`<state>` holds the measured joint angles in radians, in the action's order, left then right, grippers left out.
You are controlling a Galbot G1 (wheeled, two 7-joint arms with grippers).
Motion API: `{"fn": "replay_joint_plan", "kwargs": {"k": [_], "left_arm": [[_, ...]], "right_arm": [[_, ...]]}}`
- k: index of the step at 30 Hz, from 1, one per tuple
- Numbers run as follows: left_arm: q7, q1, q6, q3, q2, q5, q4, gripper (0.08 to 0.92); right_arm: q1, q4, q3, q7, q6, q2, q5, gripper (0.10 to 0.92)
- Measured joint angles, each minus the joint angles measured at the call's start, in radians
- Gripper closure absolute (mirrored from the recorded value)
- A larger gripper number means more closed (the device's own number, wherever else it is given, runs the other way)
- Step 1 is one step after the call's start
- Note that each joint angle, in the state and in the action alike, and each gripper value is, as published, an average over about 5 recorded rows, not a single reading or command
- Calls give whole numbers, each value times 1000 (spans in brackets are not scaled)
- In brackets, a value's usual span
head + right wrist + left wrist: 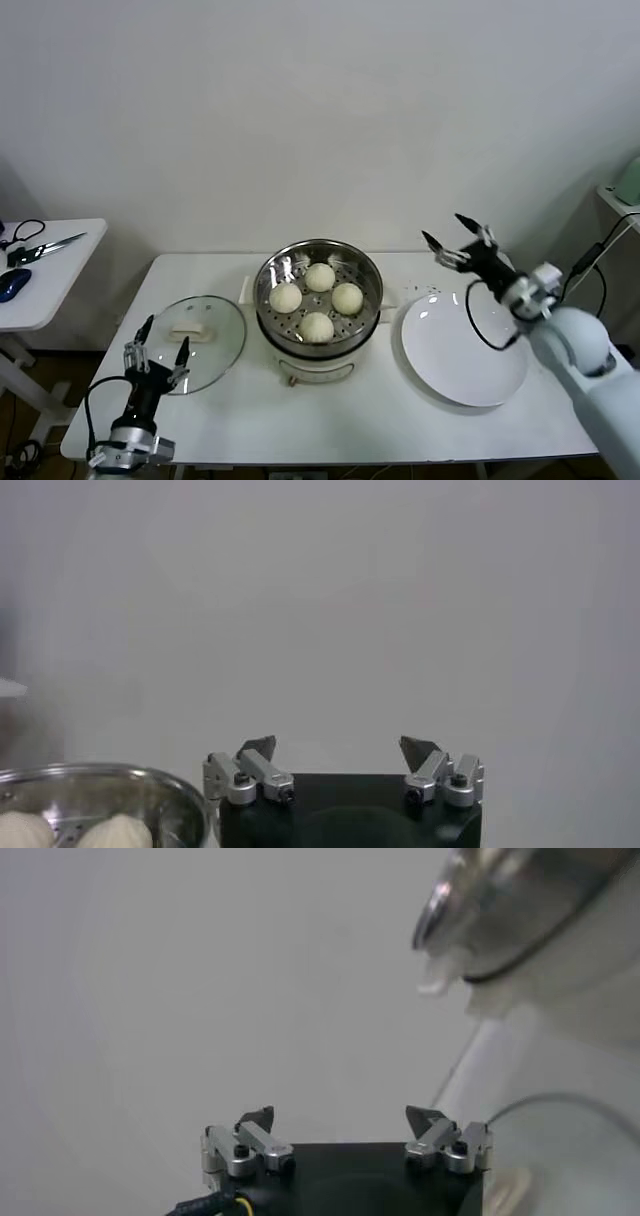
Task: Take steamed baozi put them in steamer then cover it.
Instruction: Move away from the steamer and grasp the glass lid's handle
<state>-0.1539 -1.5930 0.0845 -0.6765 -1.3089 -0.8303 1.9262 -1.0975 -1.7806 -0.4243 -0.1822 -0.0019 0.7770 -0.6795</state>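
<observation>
Plain white wall [320, 110] behind a white table [330, 410], smaller side table [50, 275] alongside.

The right arm [585, 360] is a rounded white-grey shell with a silver wrist and a looping black cable. Each gripper, left [157, 338] and right [452, 230], has a black body, silver finger links fixed with dark screws, and black pointed fingers [258, 1118]. The left one also trails a black cable.

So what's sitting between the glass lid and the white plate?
The steamer, with four baozi on its tray. The head view shows it in the middle, the lid to its left and the empty plate to its right.
</observation>
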Motion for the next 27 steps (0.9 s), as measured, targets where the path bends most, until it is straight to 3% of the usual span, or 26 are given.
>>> {"fn": "replay_joint_plan", "kwargs": {"k": [12,27], "left_arm": [[-147,71,26,18,29,-337,-182,177],[-210,220,7,43,41,-506,-427,177]], "right_arm": [[-391,-17,-224,-15,257,249,105,203],[-575,2,-226,-22,464,476,207,203]]}}
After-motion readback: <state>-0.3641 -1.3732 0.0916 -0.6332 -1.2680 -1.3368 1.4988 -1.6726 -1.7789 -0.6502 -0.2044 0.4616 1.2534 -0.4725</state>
